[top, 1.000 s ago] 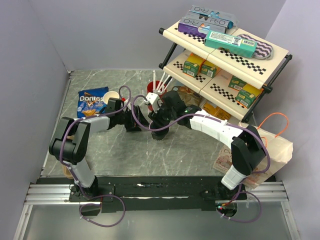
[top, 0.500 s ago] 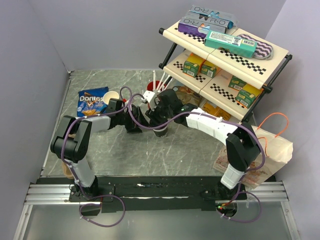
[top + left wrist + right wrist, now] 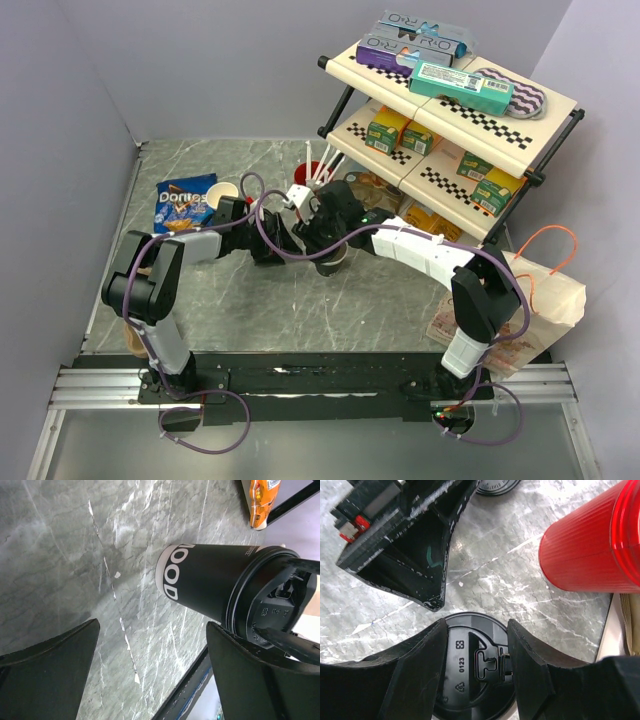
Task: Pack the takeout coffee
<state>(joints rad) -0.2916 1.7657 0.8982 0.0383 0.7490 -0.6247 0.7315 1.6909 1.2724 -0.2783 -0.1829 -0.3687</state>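
**Coffee held by its lid, carried slightly right**

The takeout coffee (image 3: 205, 585) sits just on the near side of the red cup (image 3: 585, 545). Its black lid (image 3: 475, 647) is grasped from above by the right jaws. Whether its base touches the tabletop (image 3: 220, 300) cannot be told.

Against a second ago, the coffee and the right jaws are a little farther right, away from the left arm (image 3: 190, 248). The right arm (image 3: 430, 255) has drawn its elbow inward. The left arm is where it was.

The left jaws are released and spread wide, holding nothing, one fingertip just beside the lid.

A Doritos bag (image 3: 185, 203) lies left of the red cup, and a shelf rack (image 3: 347, 62) stands right of it. A paper bag (image 3: 555, 290) is farther right and nearer the arm bases.
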